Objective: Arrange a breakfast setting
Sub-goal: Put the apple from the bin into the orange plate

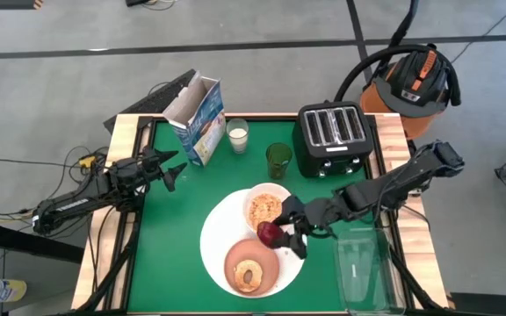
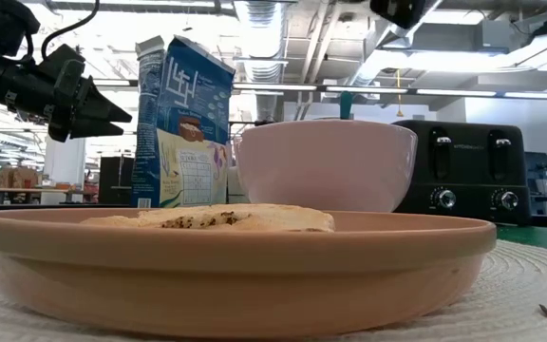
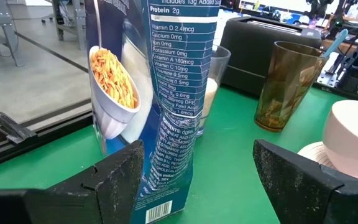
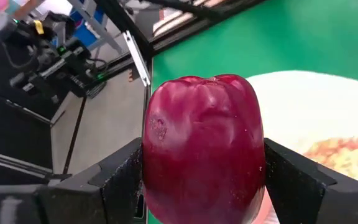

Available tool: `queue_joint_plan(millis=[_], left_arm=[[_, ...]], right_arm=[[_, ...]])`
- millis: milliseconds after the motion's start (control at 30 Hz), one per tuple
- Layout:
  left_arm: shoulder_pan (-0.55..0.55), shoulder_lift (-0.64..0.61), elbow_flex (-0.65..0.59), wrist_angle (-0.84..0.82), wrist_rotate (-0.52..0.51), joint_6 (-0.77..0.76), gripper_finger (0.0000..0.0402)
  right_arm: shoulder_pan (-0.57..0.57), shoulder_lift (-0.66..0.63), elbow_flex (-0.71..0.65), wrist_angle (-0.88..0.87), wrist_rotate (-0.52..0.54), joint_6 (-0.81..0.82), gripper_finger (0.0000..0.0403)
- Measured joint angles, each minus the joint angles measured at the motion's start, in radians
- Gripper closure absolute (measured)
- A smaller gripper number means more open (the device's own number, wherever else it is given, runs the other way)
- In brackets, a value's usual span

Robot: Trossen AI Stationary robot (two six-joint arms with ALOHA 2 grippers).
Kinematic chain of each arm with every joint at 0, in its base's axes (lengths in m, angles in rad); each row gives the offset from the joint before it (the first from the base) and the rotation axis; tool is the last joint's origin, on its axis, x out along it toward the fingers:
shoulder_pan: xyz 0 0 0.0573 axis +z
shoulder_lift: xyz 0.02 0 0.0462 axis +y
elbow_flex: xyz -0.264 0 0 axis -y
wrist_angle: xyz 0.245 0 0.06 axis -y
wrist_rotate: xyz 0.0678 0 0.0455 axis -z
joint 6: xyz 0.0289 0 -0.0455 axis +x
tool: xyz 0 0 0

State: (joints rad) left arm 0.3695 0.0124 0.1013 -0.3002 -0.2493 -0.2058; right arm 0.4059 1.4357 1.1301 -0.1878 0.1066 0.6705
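Your right gripper [image 1: 281, 235] is clamped on the red apple [image 1: 271, 233], holding it over the big white plate [image 1: 213, 241], between the cereal bowl [image 1: 266, 205] and the bagel [image 1: 249, 274]. Placing looks like the step in hand: lower onto bare plate, then release. Left gripper [image 1: 176, 169] waits spread wide, beside the cereal box [image 1: 197, 120].
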Motion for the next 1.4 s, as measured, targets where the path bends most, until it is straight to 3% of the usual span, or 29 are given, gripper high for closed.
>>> queue_joint_plan(millis=[567,1400], left_arm=[[0.000,0.000,0.000,0.000,0.000,0.000,0.0113],[0.000,0.000,0.000,0.000,0.001,0.000,0.0113]], right_arm=[[0.050,0.211,0.000,0.110,-0.006,0.278,0.0103],[0.073,0.321,0.000,0.039,-0.006,0.383,0.0103]])
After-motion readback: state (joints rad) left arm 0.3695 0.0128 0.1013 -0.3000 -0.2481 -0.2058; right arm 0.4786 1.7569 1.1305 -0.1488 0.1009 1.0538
